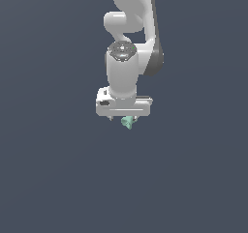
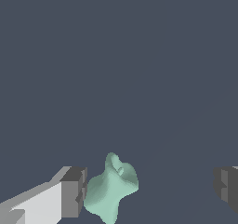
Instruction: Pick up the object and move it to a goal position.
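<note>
The object (image 1: 127,122) is a tiny mint-green lumpy piece just under the white hand of the arm in the exterior view. In the wrist view the object (image 2: 111,193) lies between the two fingers, close beside one grey fingertip (image 2: 73,197) and well apart from the other fingertip (image 2: 226,189). My gripper (image 2: 149,193) is open, its jaws spread far wider than the piece. The gripper (image 1: 125,117) points straight down, and the hand hides most of its fingers in the exterior view.
A plain dark blue-grey ground (image 1: 53,179) fills both views. The white and grey arm (image 1: 131,29) rises above the hand toward the exterior view's top. No other objects show.
</note>
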Motion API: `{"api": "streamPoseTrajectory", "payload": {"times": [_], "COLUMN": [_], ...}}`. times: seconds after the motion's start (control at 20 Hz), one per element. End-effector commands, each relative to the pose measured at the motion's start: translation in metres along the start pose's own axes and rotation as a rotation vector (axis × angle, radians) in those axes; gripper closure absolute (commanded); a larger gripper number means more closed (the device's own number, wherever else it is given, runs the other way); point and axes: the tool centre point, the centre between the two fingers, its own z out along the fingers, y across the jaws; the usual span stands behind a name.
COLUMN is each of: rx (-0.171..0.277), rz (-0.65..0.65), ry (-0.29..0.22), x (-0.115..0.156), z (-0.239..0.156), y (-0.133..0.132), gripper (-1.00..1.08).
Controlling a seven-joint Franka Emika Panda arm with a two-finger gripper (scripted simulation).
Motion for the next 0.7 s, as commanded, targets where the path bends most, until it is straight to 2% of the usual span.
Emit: {"api": "streamPoseTrajectory", "payload": {"times": [0.0, 0.4, 0.65], "rx": [0.000, 0.028, 0.028], "rz": [0.000, 0.003, 0.004], "ry": [0.000, -0.014, -0.013], "x": [0.0000, -0.0015, -0.0016], "z": [0.0000, -0.0025, -0.0023], "y": [0.0000, -0.0050, -0.0050], "gripper": [-0.92, -0.92, -0.92]}}
